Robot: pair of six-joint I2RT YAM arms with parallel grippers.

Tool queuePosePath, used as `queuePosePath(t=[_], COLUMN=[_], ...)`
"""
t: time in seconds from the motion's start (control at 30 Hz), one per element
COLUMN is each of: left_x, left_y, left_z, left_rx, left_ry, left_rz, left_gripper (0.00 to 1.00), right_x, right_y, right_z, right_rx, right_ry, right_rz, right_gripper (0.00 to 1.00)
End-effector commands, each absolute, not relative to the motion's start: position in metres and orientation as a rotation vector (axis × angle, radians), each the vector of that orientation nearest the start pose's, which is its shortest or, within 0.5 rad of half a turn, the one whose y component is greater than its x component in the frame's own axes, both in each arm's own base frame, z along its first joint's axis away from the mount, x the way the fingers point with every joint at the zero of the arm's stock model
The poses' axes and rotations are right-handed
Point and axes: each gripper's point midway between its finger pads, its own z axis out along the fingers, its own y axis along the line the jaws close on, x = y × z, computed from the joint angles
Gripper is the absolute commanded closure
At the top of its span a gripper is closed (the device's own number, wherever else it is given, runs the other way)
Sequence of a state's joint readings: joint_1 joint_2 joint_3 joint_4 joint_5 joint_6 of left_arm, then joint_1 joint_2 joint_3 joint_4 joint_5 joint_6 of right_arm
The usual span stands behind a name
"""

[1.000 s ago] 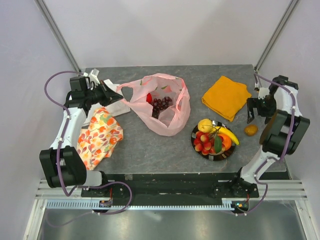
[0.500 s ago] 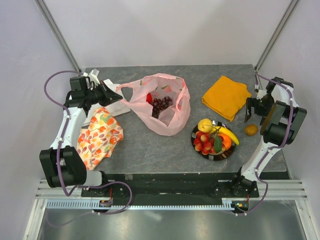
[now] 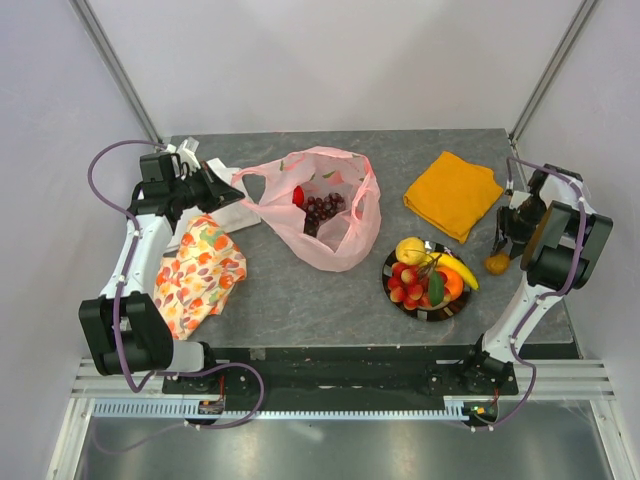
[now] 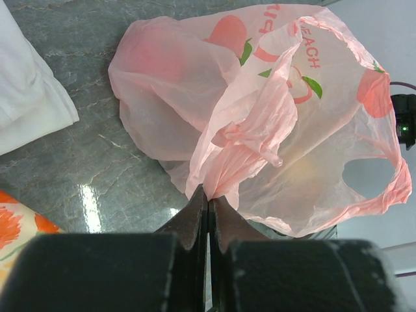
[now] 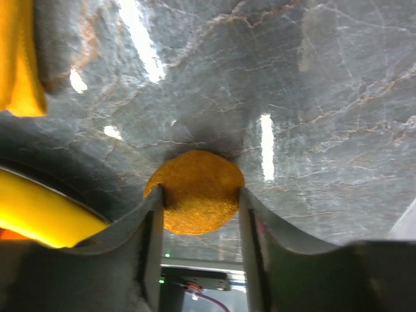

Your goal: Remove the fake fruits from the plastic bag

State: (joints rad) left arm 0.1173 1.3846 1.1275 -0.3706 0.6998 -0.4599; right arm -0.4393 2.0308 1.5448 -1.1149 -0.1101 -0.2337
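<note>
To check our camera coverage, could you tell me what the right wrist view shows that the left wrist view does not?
Right wrist only: the brown oval fruit between the right fingers, touching both, plus the banana and orange cloth. Left wrist only: the left fingers pinching the plastic bag, plus a white cloth. Both: the grey table.

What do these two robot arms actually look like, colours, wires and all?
Both the left arm and right arm have slim white links joined by chunky black joint housings. A purple cable loops along each. The fingers are flat, dark, tapering blades.
</note>
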Motion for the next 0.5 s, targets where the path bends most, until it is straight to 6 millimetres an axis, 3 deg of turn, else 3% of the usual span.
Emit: queuePosePath(t=[0.0, 0.23, 0.33, 0.47], left_x=[0.373, 0.376, 0.377, 0.378], left_y=[-0.081, -0.082, -0.082, -0.082], left_z=[0.226, 0.226, 0.228, 0.228], left_rx=[-0.181, -0.19, -0.187, -0.185], left_ry=[2.16, 2.16, 2.158, 2.154], left_rz=[-0.913, -0.926, -0.929, -0.926], left_gripper=[0.99, 0.98, 0.98, 0.98], right_x=[0.317, 0.322, 0.336, 0.356], right_y=[-0.12, -0.103, -0.091, -0.056], right_z=[0.041, 0.06, 0.089, 0.136], right_rx=[0.292, 0.228, 0.093, -0.283], right_ry=[3.093, 3.032, 2.967, 2.827], right_rz=[0.291, 0.408, 0.415, 0.413], right_gripper=[0.6, 0.76, 0.78, 0.77])
